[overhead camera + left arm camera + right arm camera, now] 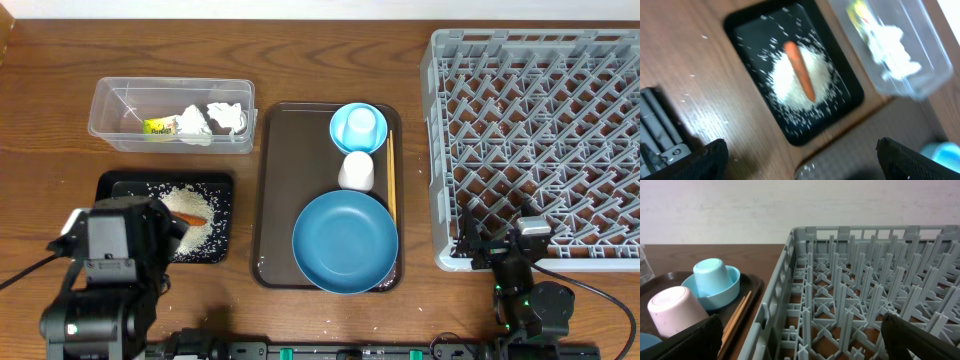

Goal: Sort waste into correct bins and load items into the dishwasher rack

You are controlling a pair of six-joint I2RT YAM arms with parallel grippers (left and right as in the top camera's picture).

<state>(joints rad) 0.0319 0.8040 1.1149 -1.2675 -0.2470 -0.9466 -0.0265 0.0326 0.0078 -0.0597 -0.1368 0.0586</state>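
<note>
The black tray (222, 192) holds the rice heap (196, 232) with the orange carrot (190, 216) on top; both also show in the left wrist view, rice (790, 82) and carrot (801, 71). The clear tub (120, 100) holds white tissues (215, 120) and the yellow-green wrapper (158, 126). The dark-blue dish (345, 242), white cup (356, 171), light-blue bowl (358, 128) and chopsticks (391, 190) sit on the brown tray. My left gripper (802, 165) is open and empty above the black tray's near edge. My right gripper (802, 345) is open and empty at the grey rack's (540, 140) front left corner.
The brown serving tray (275, 190) lies between the bins and the rack. An upturned light-blue cup (712, 275) stands inside the bowl. Stray rice grains lie on the wooden table (695, 55) beside the black tray. The rack's pegs (855, 280) stand upright.
</note>
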